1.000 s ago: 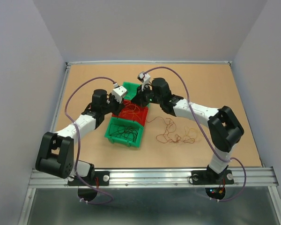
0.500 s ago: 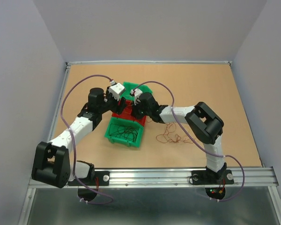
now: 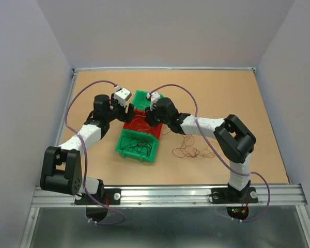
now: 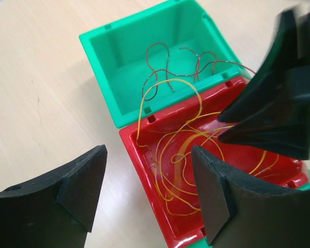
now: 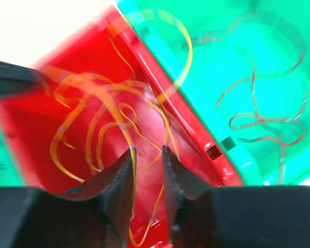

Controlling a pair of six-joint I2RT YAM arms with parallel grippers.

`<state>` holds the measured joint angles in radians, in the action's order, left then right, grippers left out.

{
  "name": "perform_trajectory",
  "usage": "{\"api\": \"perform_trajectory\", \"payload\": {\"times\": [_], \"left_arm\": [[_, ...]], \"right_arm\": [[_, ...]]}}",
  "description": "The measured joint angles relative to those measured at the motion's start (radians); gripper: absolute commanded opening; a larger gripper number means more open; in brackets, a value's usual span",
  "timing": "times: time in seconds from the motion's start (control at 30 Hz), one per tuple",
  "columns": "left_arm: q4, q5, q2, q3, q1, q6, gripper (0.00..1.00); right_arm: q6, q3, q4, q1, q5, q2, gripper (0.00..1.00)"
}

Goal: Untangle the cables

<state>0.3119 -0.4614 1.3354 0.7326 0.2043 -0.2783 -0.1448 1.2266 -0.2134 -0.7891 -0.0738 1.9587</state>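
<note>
Tabletop (image 3: 248, 103): bins (image 3: 138, 145), perhaps loose cables (image 3: 191, 150)

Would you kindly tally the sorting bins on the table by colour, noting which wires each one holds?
Green bins: 2, the far green bin with reddish wires, the near green bin with dark wires.
Red bins: 1, the red bin with orange-yellow wires.
Total: 3 bins.
</note>
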Motion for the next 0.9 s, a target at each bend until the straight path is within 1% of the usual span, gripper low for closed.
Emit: {"api": "perform_trajectory", "payload": {"times": [0.1,0.13,0.2,0.43,0.53,0.8,0.83,0.87,0.9], "left_arm": [[0.002,-0.028,0.051,0.015,-0.018,0.011,0.78],[0.005,-0.037,0.064,0.023,-0.023,0.015,0.77],[0.012,-0.054,0.084,0.037,-0.025,0.021,0.77],[0.037,-0.105,0.110,0.047,-0.037,0.026,0.75],[0.044,-0.107,0.110,0.047,-0.039,0.026,0.74],[0.051,-0.106,0.110,0.046,-0.050,0.026,0.74],[0.051,-0.106,0.110,0.046,-0.050,0.026,0.73],[0.051,-0.106,0.110,0.046,-0.050,0.026,0.73],[0.051,-0.106,0.110,0.046,-0.050,0.026,0.72]], "right_arm": [[0.006,0.000,-0.005,0.000,0.000,-0.050,0.37],[0.009,0.000,-0.006,0.000,0.000,-0.065,0.39],[0.011,0.001,-0.010,0.000,0.005,-0.082,0.39],[0.017,0.005,-0.003,0.000,0.016,-0.082,0.40],[0.018,0.026,-0.003,0.000,0.030,-0.070,0.45],[0.025,0.117,-0.005,0.000,0.083,0.026,0.49],[0.025,0.129,-0.004,0.000,0.099,0.035,0.49],[0.026,0.143,-0.005,0.000,0.109,0.046,0.47],[0.028,0.147,-0.005,0.000,0.122,0.051,0.43]]}}
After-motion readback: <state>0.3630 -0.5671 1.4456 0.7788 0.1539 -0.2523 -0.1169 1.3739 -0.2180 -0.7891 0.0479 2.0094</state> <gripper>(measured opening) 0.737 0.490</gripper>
